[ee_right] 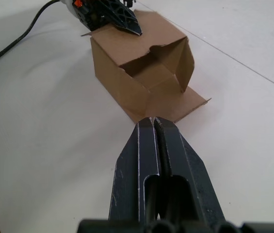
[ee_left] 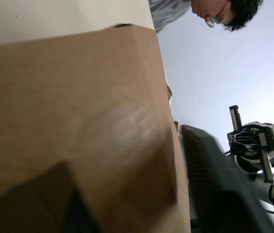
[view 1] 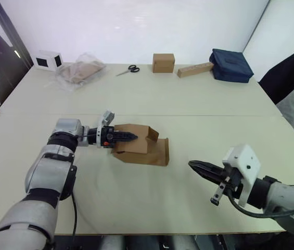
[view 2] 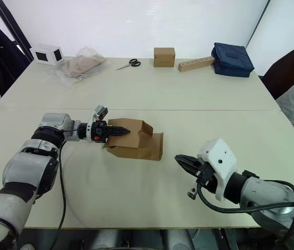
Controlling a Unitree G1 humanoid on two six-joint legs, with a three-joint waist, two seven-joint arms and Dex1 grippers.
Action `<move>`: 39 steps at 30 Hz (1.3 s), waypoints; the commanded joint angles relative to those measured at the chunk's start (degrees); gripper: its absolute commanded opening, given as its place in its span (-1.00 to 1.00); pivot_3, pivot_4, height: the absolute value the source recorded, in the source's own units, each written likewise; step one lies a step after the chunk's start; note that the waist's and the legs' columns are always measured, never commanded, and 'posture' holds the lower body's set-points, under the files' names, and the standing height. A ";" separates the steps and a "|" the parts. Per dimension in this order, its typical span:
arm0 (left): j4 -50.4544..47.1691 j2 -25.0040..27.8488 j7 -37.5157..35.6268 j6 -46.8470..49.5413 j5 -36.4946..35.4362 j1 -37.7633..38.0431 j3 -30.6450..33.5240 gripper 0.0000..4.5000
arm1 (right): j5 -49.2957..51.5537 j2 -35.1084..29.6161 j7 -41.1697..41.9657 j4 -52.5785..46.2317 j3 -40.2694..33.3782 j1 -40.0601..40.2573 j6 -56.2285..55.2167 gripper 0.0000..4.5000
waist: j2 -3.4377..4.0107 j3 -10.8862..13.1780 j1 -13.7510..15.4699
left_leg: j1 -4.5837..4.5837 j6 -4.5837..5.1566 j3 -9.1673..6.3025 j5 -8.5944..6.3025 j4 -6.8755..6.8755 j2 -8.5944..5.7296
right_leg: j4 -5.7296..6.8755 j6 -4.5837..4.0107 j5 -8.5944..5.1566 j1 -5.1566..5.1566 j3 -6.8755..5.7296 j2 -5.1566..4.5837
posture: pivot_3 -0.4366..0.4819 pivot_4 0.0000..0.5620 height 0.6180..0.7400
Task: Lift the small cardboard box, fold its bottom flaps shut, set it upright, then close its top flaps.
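At frame centre the box (view 1: 139, 146) lies on its side, flaps open, the left gripper (view 1: 127, 137) pinching its top wall. The right gripper (view 1: 197, 167), fingers pressed together and empty, waits lower right. That one-wall pinch could let the box swing or slip during lifting.

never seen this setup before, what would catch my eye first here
The small cardboard box lying on its side mid-table, open flaps toward the right gripper, with the left gripper on its top panel. The right gripper, fingers shut, points at it from a gap away.
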 commanded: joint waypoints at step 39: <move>-45.13 1.24 12.96 12.13 -22.97 12.45 8.09 -0.97 | -42.91 25.79 -2.75 21.02 32.08 -27.39 -19.26 -1.00 | 0.18 -0.09 -0.23 | 0.02 -0.02 0.11 0.02 0.15 0.00 | 0.14 0.19 0.24 -0.05 0.17 0.05 | -0.05 -0.47 1.00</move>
